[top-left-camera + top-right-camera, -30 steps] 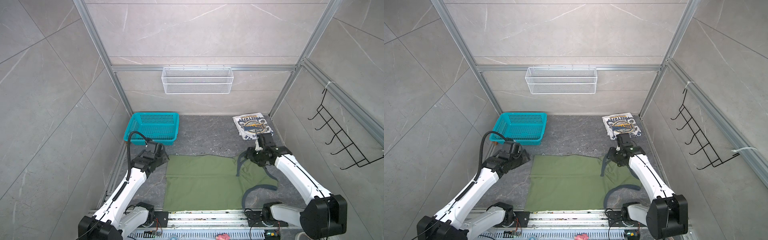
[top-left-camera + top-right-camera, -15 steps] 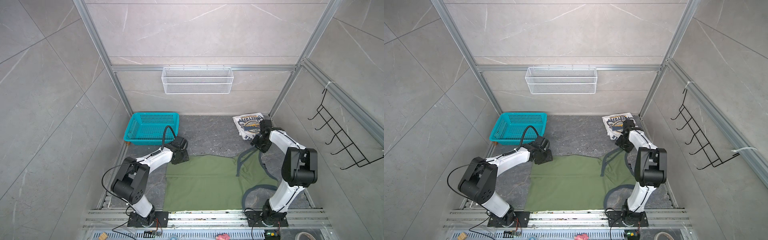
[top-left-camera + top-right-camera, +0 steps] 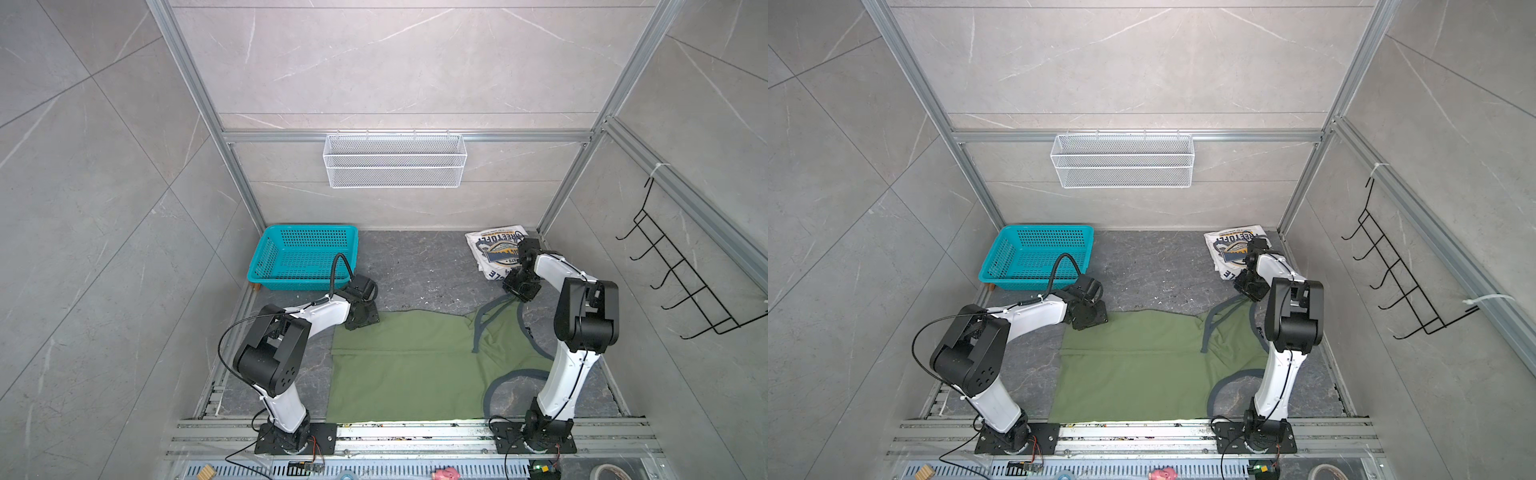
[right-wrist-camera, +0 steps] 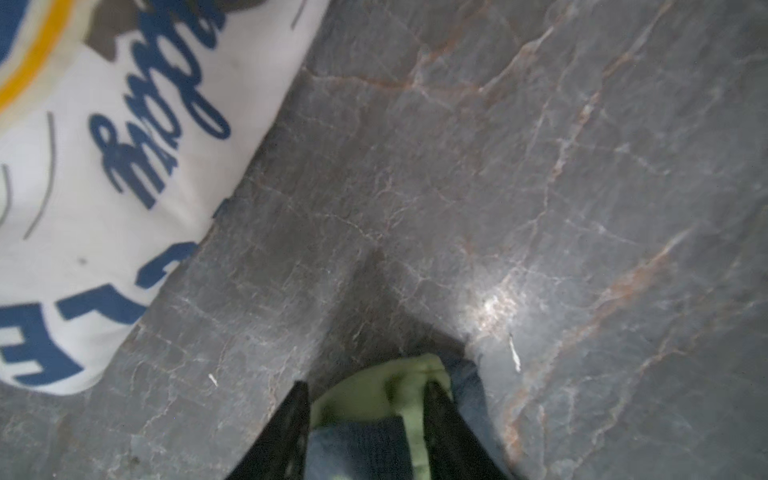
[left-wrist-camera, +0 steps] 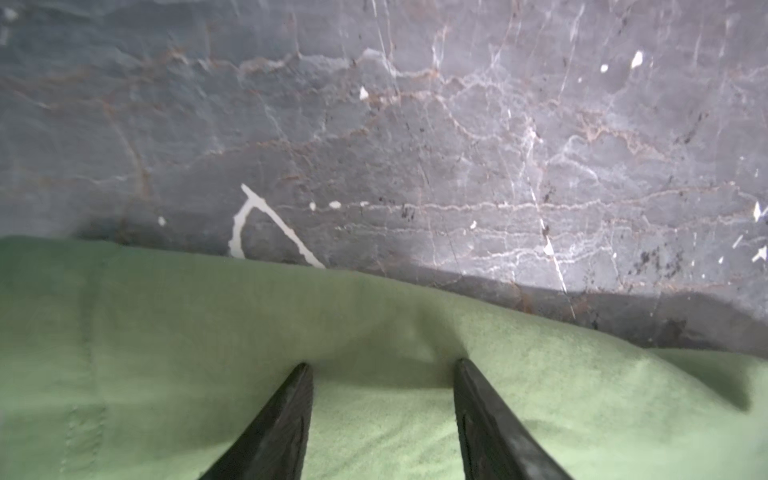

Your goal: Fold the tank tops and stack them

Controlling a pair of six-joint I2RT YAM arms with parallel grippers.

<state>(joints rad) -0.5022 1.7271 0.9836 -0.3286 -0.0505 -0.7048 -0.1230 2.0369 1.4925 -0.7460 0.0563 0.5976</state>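
The olive green tank top (image 3: 399, 365) lies spread on the worktop (image 3: 415, 270). The left tool (image 5: 382, 363) rests with jaws apart on its far corner; the right tool (image 4: 366, 384) is closing on its strap (near the white tank top (image 3: 492, 249)).

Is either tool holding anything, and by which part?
The right tool holds nothing yet; it is closing on a shoulder strap of the olive tank top. The left tool rests open on its cloth, holding nothing.
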